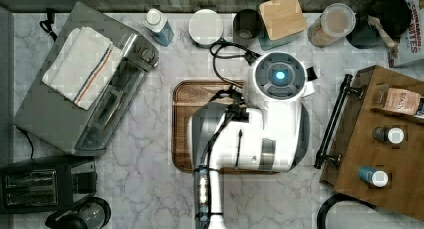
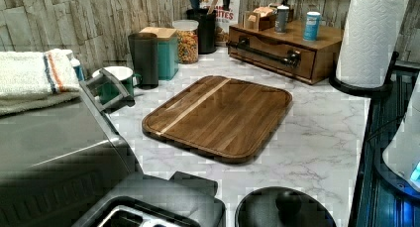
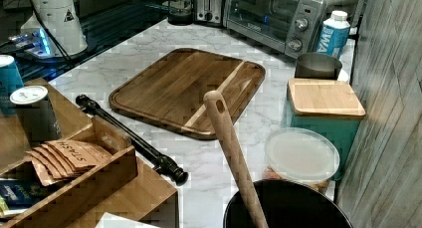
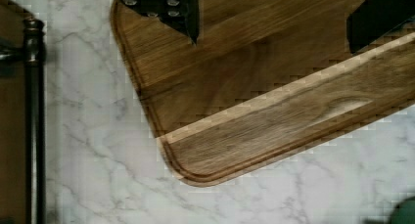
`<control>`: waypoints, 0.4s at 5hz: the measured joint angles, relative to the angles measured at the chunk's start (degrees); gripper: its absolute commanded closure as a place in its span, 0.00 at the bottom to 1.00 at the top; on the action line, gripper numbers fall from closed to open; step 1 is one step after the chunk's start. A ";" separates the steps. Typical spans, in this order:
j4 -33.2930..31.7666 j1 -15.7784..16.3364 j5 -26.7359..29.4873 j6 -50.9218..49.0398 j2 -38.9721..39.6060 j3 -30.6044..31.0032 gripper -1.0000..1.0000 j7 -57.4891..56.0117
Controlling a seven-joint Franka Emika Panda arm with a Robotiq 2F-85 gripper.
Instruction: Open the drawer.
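The drawer (image 1: 350, 120) sits closed at the right of the top view. Its stiff black handle (image 1: 334, 120) is the natural grip. The fingers (image 4: 274, 18) hang wide apart over the board (image 4: 274, 97)

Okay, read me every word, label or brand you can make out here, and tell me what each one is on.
"STASH": handwritten on the brown paper packets in the wooden tray on top of the drawer.
"WA": partial white letters on the blue bottle; the rest is hidden.
"...ITES": partial red letters on the cereal box.
Toaster oven front label: too blurred to read.
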 measured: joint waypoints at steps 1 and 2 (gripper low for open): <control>-0.28 -2.31 -0.57 3.25 1.09 -1.57 0.00 -2.27; -0.28 -4.68 -3.79 7.67 2.39 -4.11 0.00 -4.62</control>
